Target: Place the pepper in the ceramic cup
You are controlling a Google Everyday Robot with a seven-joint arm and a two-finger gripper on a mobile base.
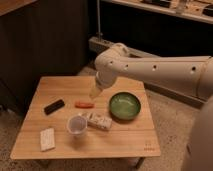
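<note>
The pepper (84, 104) is a small orange-red piece lying flat near the middle of the wooden table (60, 87). The ceramic cup (76, 125) is a small pale round cup standing upright in front of the pepper, mouth up. My gripper (93, 93) hangs from the white arm (150, 70), just right of and well above the pepper. It holds nothing that I can see.
A green bowl (124, 106) sits at the table's right. A black bar (54, 106) lies at the left. A white packet (47, 138) lies at the front left. A pale box (99, 121) lies right of the cup. Dark cabinets stand behind.
</note>
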